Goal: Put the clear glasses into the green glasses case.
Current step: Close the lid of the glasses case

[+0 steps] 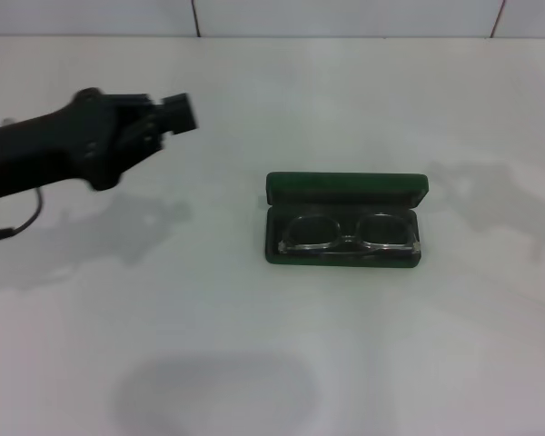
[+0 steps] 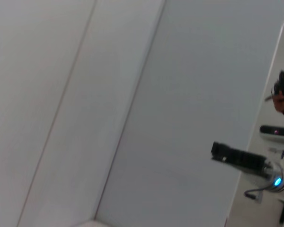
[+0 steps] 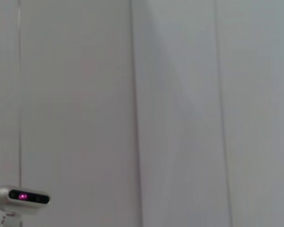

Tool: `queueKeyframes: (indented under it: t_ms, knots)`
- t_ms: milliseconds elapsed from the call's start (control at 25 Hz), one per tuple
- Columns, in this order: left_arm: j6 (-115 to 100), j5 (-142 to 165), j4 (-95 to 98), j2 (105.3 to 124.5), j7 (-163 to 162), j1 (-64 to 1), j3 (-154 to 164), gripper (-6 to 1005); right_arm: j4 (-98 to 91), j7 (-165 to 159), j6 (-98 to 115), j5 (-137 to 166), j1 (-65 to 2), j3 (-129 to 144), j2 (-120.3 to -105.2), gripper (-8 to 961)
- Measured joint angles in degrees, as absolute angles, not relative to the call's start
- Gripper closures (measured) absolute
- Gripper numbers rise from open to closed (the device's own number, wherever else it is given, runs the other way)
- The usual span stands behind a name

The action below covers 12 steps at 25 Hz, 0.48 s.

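- Clear glasses lie inside the open green glasses case, lenses facing up, on the dark lining. Case sits on the white bench, right of centre; lid stands up at the far side.
- Left claw hangs above the bench, well left of the case, holding nothing. Its fingers are almost together.
- Right claw not in the head view; moving, out of sight.
- Placement looks complete; lid not shut.
- Risk: if the lid gets closed, an arm of the glasses riding on the rim could be pinched.
- Risk: a low sweep of the left arm toward the case could nudge it or tip the lid.
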<state>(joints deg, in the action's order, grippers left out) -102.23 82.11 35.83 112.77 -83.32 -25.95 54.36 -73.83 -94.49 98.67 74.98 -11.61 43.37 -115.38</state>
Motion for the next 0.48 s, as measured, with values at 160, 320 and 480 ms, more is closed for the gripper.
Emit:
queueKeyframes:
  t_ms: [160,320,480]
  knots:
    - [-99.49,85.58,36.70,113.88,-84.97,-29.17,54.38,938,-69.79,-92.01,102.61,79.04,-11.35,35.97,-115.27,916]
    - [-97.19,87.94,36.87,114.53,-85.98,-31.24,54.40,937,-68.57,-90.15,103.34,84.56,-11.03,32.56,-115.28,779]
    - [-96.05,88.50,36.88,114.98,-85.75,-31.49,54.31,929,-68.34,-90.36,103.26,91.46,-11.12,33.59,-115.33,696]
